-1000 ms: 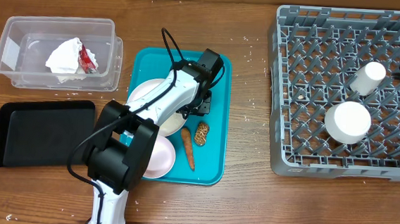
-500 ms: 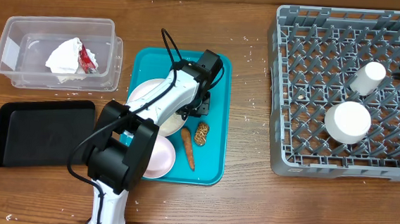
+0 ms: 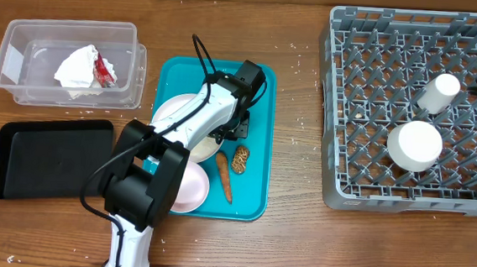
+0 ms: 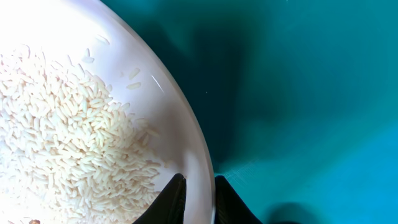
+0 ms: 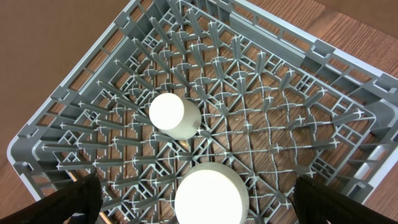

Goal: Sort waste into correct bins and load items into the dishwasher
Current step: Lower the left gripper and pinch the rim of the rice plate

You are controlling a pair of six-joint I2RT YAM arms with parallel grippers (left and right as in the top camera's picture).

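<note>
My left gripper (image 4: 200,199) is shut on the rim of a white plate (image 4: 161,106) holding loose rice grains (image 4: 68,143); one finger is inside the rim and one outside. In the overhead view this plate (image 3: 176,116) lies on the teal tray (image 3: 251,193) with the gripper (image 3: 226,135) at its right edge. A carrot (image 3: 224,176), a brown lump (image 3: 241,159) and a small pale pink plate (image 3: 191,187) lie nearby. My right gripper (image 5: 202,199) is open above the grey rack (image 5: 280,124), high up and to the right of an upturned bowl (image 5: 210,196) and a white cup (image 5: 169,114).
The clear tub (image 3: 17,51) at the far left holds the crumpled napkin (image 3: 83,68). The black tray (image 3: 51,158) lies in front of it. The grey rack (image 3: 341,115) stands at the right with the cup (image 3: 439,91) and bowl (image 3: 414,146) in it.
</note>
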